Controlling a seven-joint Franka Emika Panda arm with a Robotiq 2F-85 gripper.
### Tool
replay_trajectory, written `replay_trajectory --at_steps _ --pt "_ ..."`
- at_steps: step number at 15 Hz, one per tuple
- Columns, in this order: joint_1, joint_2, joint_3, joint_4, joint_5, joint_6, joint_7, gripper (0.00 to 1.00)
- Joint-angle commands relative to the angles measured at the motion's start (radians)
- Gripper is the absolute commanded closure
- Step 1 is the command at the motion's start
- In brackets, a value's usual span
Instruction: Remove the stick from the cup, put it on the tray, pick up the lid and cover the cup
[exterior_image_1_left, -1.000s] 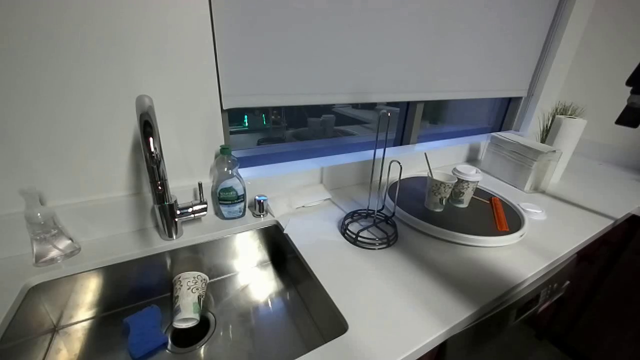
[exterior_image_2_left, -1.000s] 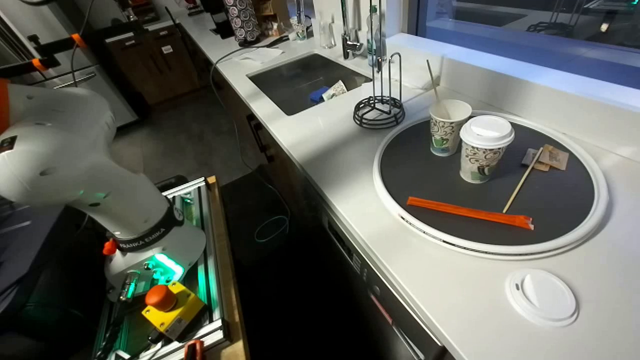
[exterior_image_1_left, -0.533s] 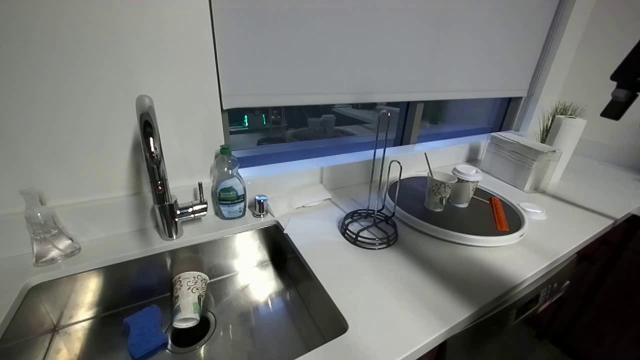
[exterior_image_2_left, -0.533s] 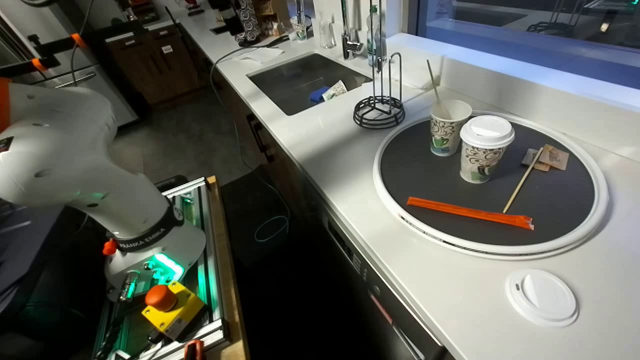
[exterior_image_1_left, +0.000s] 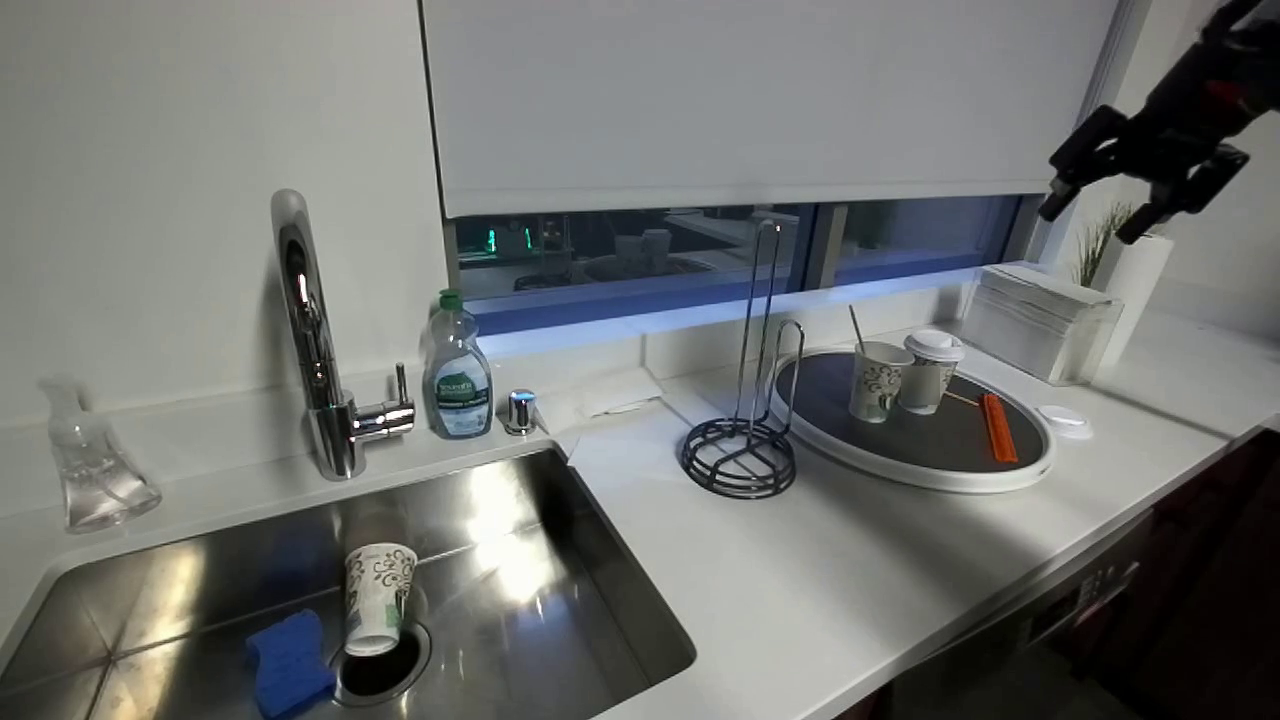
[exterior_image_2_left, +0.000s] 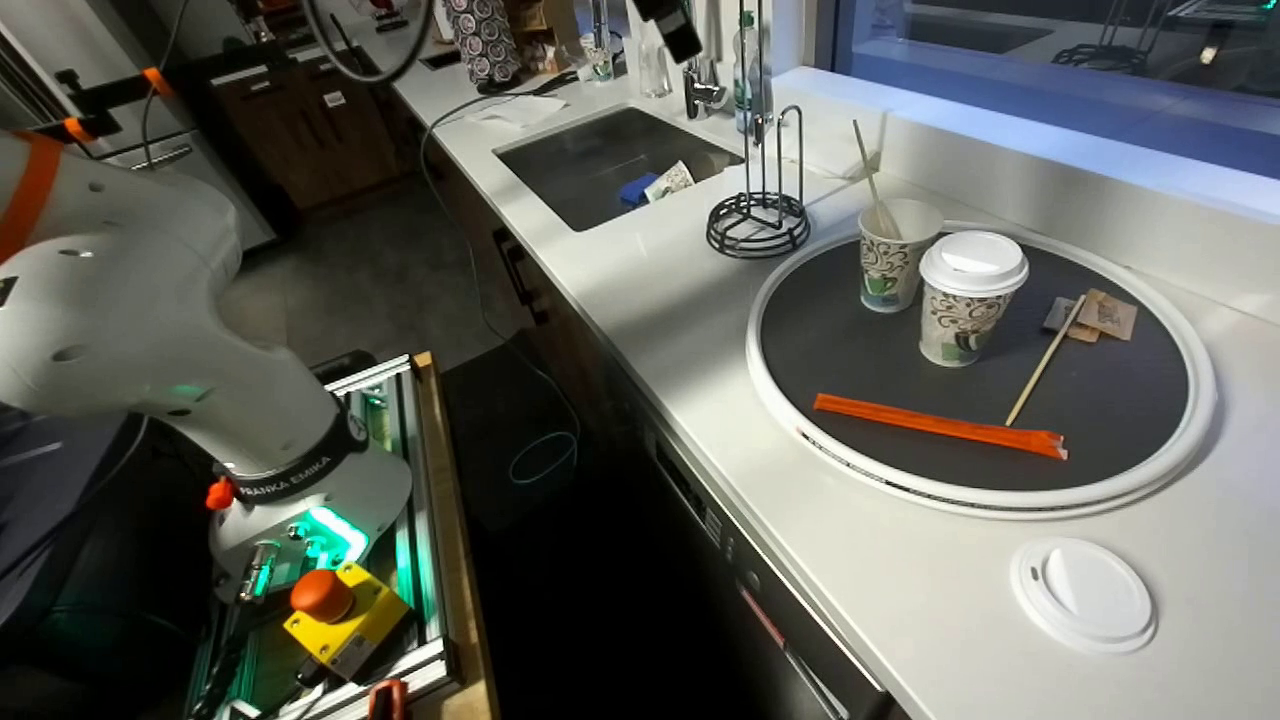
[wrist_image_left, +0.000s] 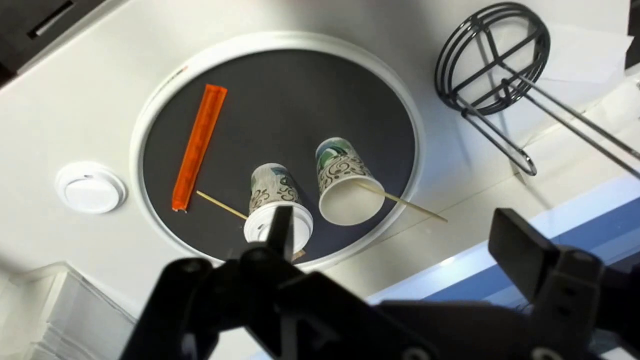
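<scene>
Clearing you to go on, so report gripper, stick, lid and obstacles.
Gripper open, nothing held. Stick leaning in open cup on tray; lid on counter. Possible obstacle: lidded cup close beside open cup.

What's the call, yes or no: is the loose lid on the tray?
No: in an exterior view the loose lid lies on the counter, with a visible gap to the tray.

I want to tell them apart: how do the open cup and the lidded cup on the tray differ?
The open cup has no lid; the lidded cup wears a white lid. A stick leans in the open cup; none pokes from the lidded cup. The lidded cup stands nearer the orange strip than the open cup does. Both are upright on the tray, with swirl prints.
</scene>
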Motion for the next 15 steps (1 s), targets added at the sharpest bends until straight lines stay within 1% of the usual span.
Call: replay_trajectory --at_steps 1,3,4,5,8,13,14,15 --pt "0.008 0.171 0.027 0.089 -0.013 0.078 0.026 0.0" --pt "0.015 0.235 0.037 0.118 -0.02 0.083 0.026 0.0" --pt "0.007 0.248 0.053 0.122 -0.055 0.075 0.044 0.0" --pt "0.017 0.198 0.029 0.086 -0.022 0.08 0.009 0.0" --pt "0.02 0.247 0.04 0.112 -0.04 0.08 0.02 0.0" --pt "0.02 0.248 0.04 0.12 -0.042 0.08 0.02 0.0" --pt "-0.003 0.267 0.065 0.119 -0.091 0.12 0.1 0.0" --pt "-0.004 0.285 0.069 0.129 -0.093 0.125 0.131 0.0"
